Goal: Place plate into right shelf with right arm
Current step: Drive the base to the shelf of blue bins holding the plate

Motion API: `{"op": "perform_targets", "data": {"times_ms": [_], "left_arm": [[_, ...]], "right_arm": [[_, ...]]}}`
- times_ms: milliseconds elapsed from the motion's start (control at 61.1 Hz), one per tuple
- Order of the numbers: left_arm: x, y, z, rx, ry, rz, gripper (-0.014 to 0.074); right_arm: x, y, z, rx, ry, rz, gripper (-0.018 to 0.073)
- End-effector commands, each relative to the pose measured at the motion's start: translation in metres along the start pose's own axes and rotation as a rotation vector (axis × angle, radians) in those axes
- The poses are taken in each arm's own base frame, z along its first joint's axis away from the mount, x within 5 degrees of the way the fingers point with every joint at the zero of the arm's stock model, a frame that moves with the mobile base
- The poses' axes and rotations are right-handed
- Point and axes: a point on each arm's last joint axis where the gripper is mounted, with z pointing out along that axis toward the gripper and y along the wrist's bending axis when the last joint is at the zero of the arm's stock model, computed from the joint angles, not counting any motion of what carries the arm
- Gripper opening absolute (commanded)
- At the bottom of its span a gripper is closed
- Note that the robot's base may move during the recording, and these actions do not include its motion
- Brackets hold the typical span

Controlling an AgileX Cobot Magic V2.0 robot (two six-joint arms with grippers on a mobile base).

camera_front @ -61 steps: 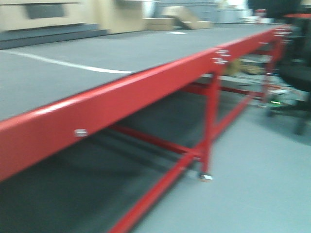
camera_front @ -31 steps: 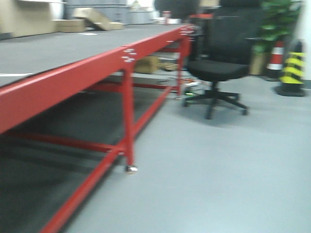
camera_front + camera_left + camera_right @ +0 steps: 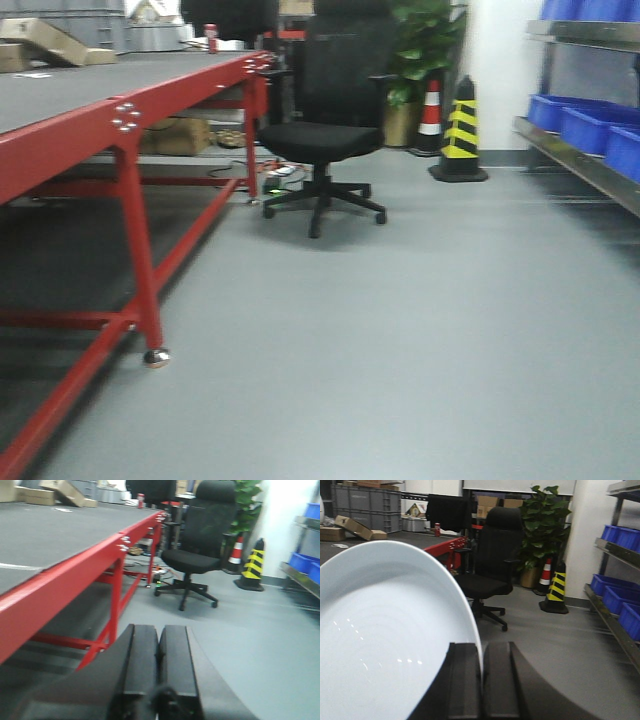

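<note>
The plate (image 3: pixel 385 640) is pinched at its rim by the right gripper (image 3: pixel 482 652), while the left gripper (image 3: pixel 158 632) is pressed together.

Front view: set low, faced along the floor, bench (image 3: pixel 60 150) edge at left, shelf (image 3: pixel 580 168) at right.
Left wrist view: looked forward over the left gripper (image 3: pixel 159 630), close beside the bench edge.
Right wrist view: looked forward over the right gripper (image 3: pixel 482 647), with the plate (image 3: pixel 385 645) filling the near left.
Shared by all three: office chair (image 3: pixel 322 135), striped cone (image 3: pixel 461 130).

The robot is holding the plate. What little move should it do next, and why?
Probably turn right and roll toward the shelf. The right gripper is shut on the rim of the plate, but the shelf with blue bins sits at the view's right edge, across bare floor.
</note>
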Motion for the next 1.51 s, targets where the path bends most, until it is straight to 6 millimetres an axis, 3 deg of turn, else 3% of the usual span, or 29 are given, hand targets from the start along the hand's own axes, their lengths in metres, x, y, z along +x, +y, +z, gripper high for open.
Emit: {"op": "perform_targets", "data": {"times_ms": [0,1489], "left_arm": [[-0.0063,-0.001,-0.0011,0.016,-0.092,-0.006,-0.0047],[-0.0063,-0.001,-0.0011,0.016,-0.092,-0.006,-0.0047]], "right_arm": [[-0.0188,0.0015,-0.0024,-0.018,-0.116,-0.025,0.0055],[-0.0188,0.0015,-0.0024,-0.018,-0.116,-0.025,0.0055]]}}
